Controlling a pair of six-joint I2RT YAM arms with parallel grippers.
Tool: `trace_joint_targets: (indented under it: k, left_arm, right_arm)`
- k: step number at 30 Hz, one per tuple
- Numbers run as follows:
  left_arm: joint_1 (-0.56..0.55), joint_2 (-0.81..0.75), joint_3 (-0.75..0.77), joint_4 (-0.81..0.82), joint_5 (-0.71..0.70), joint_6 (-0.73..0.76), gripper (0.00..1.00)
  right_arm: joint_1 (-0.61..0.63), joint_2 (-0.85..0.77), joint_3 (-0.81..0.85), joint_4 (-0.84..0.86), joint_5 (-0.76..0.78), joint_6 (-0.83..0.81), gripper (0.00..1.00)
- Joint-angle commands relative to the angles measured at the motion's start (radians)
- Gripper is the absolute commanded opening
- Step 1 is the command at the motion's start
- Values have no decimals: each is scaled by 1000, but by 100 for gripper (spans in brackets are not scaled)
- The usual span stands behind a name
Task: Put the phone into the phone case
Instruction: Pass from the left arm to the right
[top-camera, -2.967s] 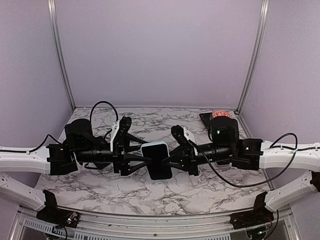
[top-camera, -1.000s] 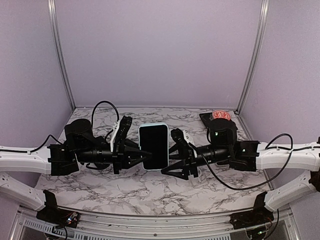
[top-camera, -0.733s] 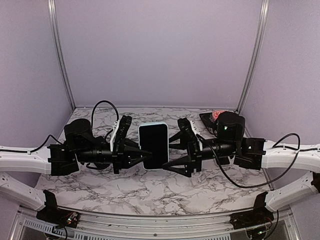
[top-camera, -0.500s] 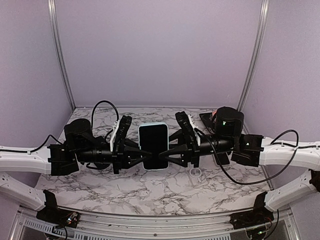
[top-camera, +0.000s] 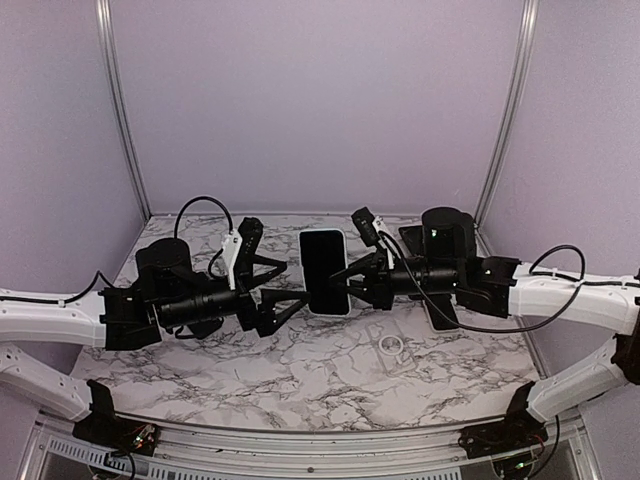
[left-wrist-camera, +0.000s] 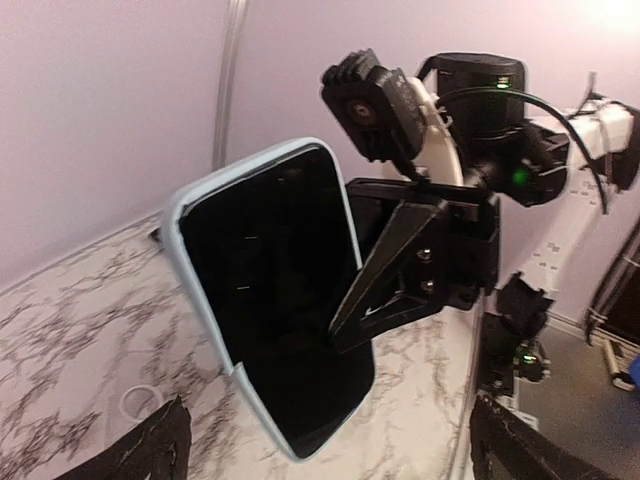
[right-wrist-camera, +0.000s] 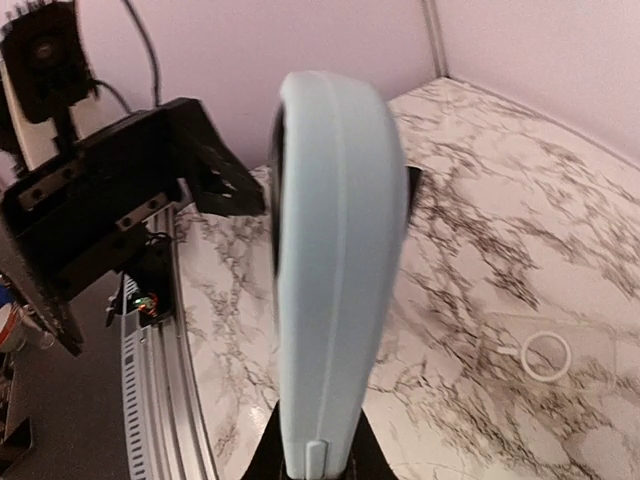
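Top external: fixed high, behind the arm bases (top-camera: 110, 425), aimed forward and down. Phone (top-camera: 325, 272) mid-frame at middle range; marble table (top-camera: 300, 380) beneath it, back wall (top-camera: 320, 100) beyond it.

Left wrist: close on the phone's left, facing its dark screen; right arm (left-wrist-camera: 480, 120) just behind the phone.

Right wrist: very near, edge-on to the phone from its right; left arm (right-wrist-camera: 90, 220) beyond it.

Shared by all three: the phone, plus the clear phone case (top-camera: 392, 347) flat on the table, below the phone and nearer the right arm.
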Motion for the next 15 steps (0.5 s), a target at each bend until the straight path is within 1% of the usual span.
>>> trace_joint_targets:
  k: [1,2,4,6,8,12,15]
  left_arm:
    - [24,91,106,-214,-430,-45,99]
    - [37,117,135,-287,-471,-66,99]
    - [54,164,185,-373,-513,-93,99]
    - [66,198,207,-415,-528,-116,99]
    - [77,212,209,-422,-517,-132,99]
    - [88,214,205,-422,-500,-148,99]
    - [91,215,202,-426,-496,-149,99]
  right_arm:
    - [-160,44,70,-188,119,137,0]
    - [-214,67,78,-227,93,153,0]
    - [-312,112,92,-286,13,151,0]
    - [-405,164,114,-339,-16,107,0]
    - [-478,226,138,-373,-52,72,0]
    - [-561,406,257,-457,-123,5,0]
    - [-584,512,350,-478,-111,-20,0]
